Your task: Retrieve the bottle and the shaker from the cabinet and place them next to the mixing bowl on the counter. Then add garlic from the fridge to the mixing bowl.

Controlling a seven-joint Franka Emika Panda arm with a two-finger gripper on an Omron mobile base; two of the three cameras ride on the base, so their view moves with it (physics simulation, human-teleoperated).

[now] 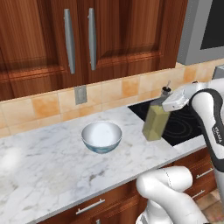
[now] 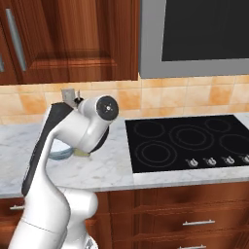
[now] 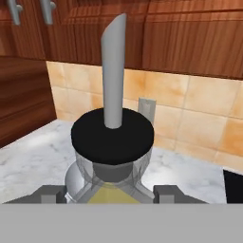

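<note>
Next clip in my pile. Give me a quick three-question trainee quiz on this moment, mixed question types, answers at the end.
1. True or false: the bottle stands on the counter, free of the end effector.
2. Multiple choice: the mixing bowl holds A) garlic, B) a shaker, C) nothing visible.
3. Fill in: in the left base view, the bottle hangs at the edge of the black ____, on the bowl's right.

Key
1. False: the end effector grips it near its neck and it hangs tilted above the counter.
2. C.
3. Cooktop.
</note>
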